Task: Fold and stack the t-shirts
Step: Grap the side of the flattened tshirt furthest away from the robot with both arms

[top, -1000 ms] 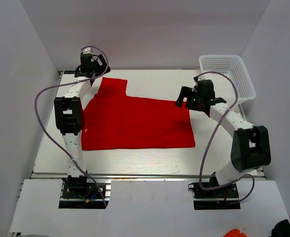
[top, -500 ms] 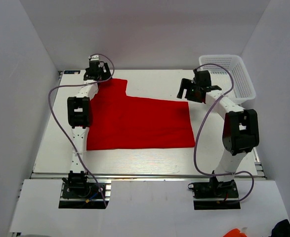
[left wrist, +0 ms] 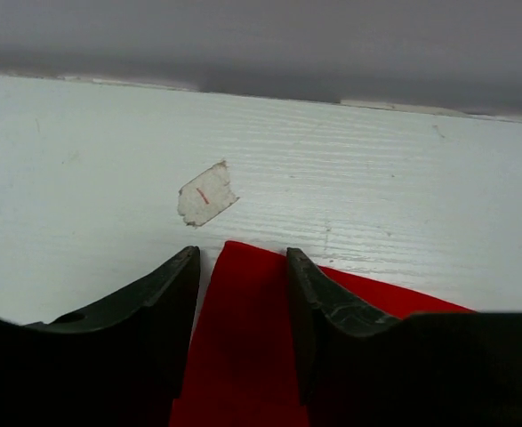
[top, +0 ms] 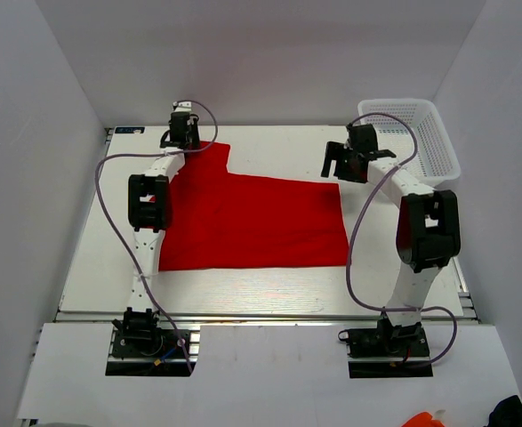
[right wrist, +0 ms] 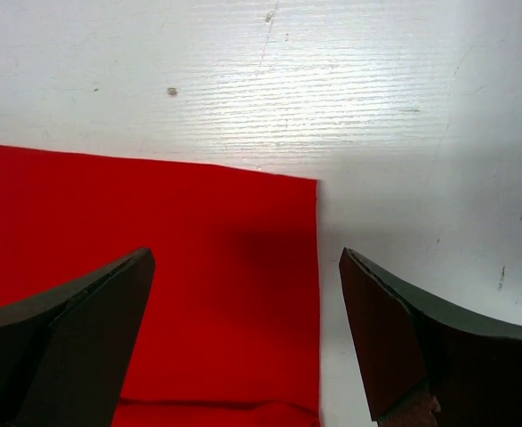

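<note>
Shirt flat on bench, left hand spread astride its 11 o'clock corner, right hand spread wide over its 1 o'clock corner, left hand lowered since a second ago.

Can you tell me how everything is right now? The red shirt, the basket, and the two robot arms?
red t-shirt: lying flat on the table, not gripped or lifted.
left end effector: open, one finger on each side of the shirt's far left corner.
right end effector: open wide, over the shirt's far right corner.
white basket: upright at the table's far right corner, nothing seen inside.
</note>
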{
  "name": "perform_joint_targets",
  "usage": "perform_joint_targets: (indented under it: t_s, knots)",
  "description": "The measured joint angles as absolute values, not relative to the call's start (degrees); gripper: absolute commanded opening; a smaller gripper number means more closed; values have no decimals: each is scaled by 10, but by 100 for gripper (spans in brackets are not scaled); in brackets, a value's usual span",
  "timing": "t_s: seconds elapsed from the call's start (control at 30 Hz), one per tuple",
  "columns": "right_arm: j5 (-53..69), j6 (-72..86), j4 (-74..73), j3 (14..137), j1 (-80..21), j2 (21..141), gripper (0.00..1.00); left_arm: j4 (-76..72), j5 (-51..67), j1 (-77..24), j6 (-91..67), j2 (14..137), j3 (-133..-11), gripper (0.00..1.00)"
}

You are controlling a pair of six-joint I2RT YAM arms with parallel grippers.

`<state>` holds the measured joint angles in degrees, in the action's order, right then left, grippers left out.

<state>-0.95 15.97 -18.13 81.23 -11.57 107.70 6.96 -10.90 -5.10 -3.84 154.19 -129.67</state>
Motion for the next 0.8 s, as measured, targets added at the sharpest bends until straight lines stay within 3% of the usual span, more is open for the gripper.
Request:
perform_joint_targets:
  t_s: [0.07, 0.23, 0.63, 0.73, 0.77, 0.8]
  knots:
    - [-14, 160, -183, 820, -116, 1087, 90, 60, -113, -57, -28, 1542, -1293, 41]
    - [-24, 163, -199, 852, -116, 1127, 90, 55, -116, -67, -9, 1542, -1290, 0]
    - [-50, 187, -241, 995, -116, 1272, 89, 14, -131, -69, -6, 1501, -1209, 0]
    - [-52, 197, -242, 995, -117, 1281, 78, 12, -132, -69, -8, 1489, -1191, 0]
    - [-51, 199, -243, 995, -116, 1281, 71, 11, -132, -69, -9, 1485, -1184, 0]
    - [-52, 201, -242, 995, -116, 1281, 57, 8, -132, -69, -10, 1477, -1173, 0]
